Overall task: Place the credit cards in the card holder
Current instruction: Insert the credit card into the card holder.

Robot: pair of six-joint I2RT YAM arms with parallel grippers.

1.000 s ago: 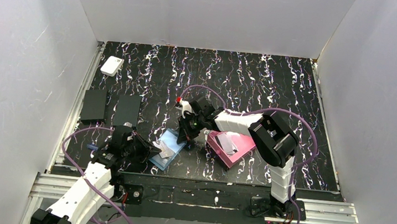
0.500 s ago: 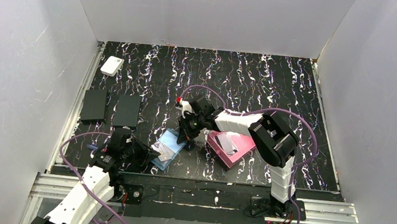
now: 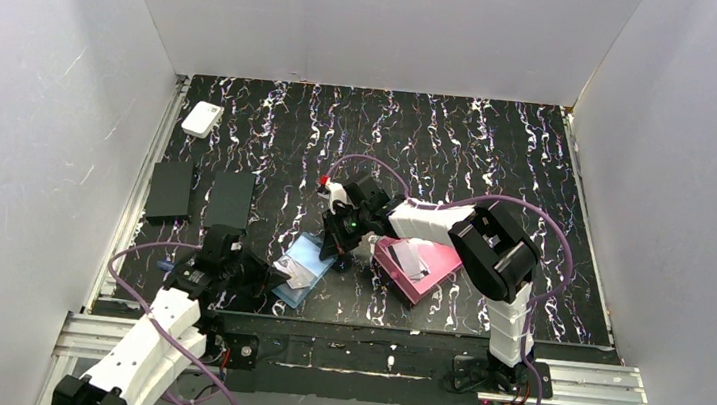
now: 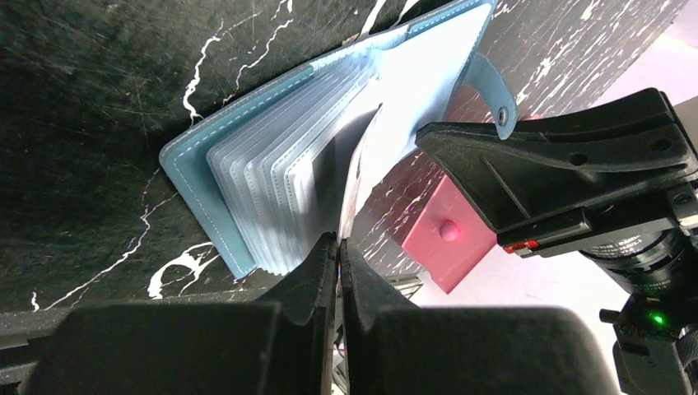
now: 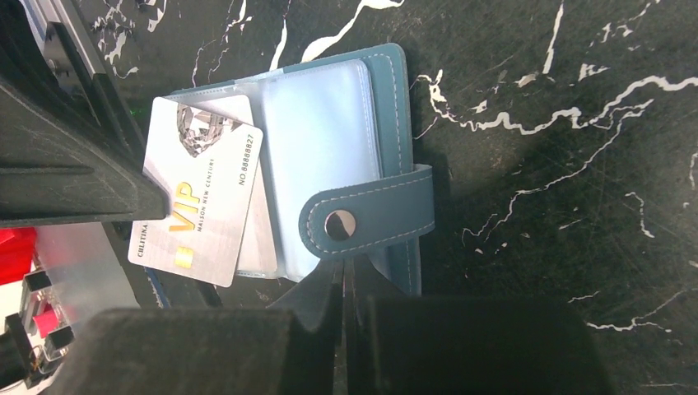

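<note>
Credit card (image 5: 197,216), silver with gold VIP lettering, is pinched tight in the left gripper (image 4: 338,244), its far end reaching in among the clear plastic sleeves of the open teal-blue folding card holder (image 5: 387,107). Right gripper (image 5: 346,267) is pinching the edge of that holder just below its snap tab (image 5: 370,216). It all sits on the black marbled table (image 5: 535,99), pink square tray (image 4: 449,247) just beside.
</note>
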